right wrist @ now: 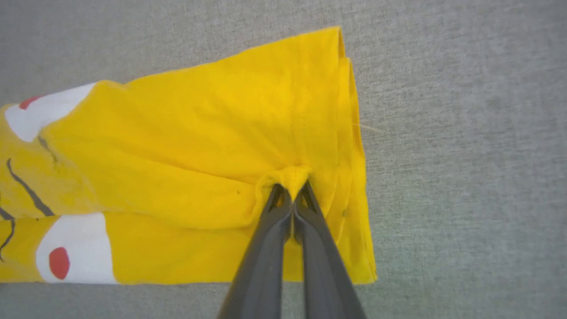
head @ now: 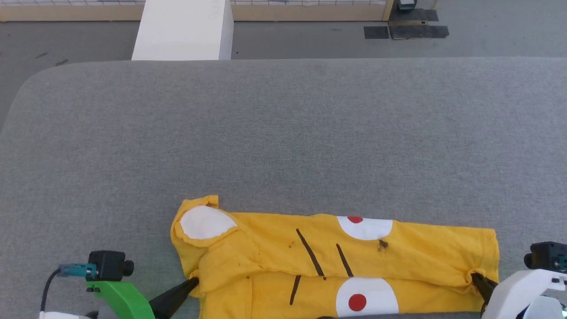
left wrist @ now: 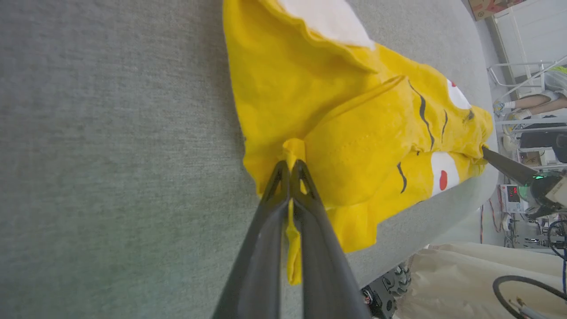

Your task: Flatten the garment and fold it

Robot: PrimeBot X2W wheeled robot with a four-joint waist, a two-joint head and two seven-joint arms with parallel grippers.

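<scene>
Garment (head: 274, 248) pinched by left end effector (left wrist: 290, 164), right end effector (right wrist: 292, 189), wrist views show bunching

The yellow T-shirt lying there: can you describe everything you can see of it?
The T-shirt is mustard yellow, soft cotton by the look, printed with white ovals, red dots and dark brown stripes. It lies lengthwise near the front edge of the grey cloth-covered surface, folded over itself and rumpled. The left pincer is shut on a pinch of cloth at one end, the right pincer at the other.
</scene>
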